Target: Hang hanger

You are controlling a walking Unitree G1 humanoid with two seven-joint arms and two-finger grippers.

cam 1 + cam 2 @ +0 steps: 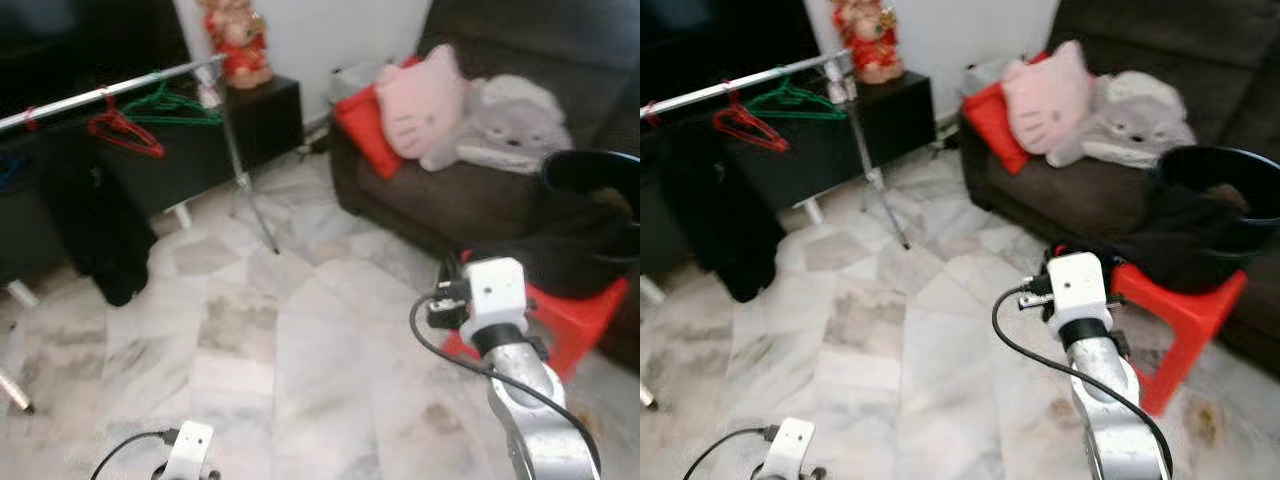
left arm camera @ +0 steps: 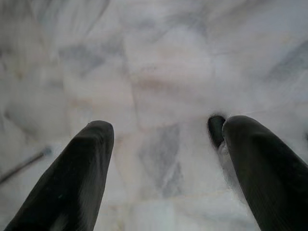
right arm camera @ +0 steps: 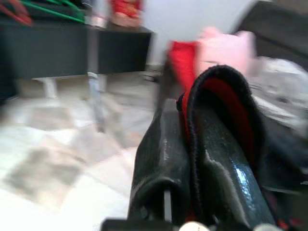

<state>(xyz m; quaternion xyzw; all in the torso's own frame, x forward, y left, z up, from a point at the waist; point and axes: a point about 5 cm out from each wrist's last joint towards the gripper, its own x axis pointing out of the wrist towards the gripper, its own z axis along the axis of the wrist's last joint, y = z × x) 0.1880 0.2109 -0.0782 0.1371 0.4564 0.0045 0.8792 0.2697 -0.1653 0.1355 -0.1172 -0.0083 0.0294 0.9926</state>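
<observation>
In the right wrist view my right gripper (image 3: 195, 108) is shut on black cloth with a red lining. From the head views its white wrist (image 1: 495, 293) is raised beside the red stool (image 1: 585, 318), close to a black garment (image 1: 560, 258) that spills from a black basket (image 1: 598, 172). Far left stands the silver clothes rail (image 1: 115, 93), carrying a red hanger (image 1: 125, 135) and a green hanger (image 1: 172, 106). My left gripper (image 2: 161, 132) hangs low and open over the marble floor, holding nothing.
A dark sofa (image 1: 420, 205) with a pink cat cushion (image 1: 422, 100), a red pillow and a grey plush fills the back right. A black cabinet (image 1: 262, 115) stands behind the rail's leg (image 1: 250, 195). Dark clothing (image 1: 95, 230) hangs under the rail. Marble floor (image 1: 300, 330) lies between.
</observation>
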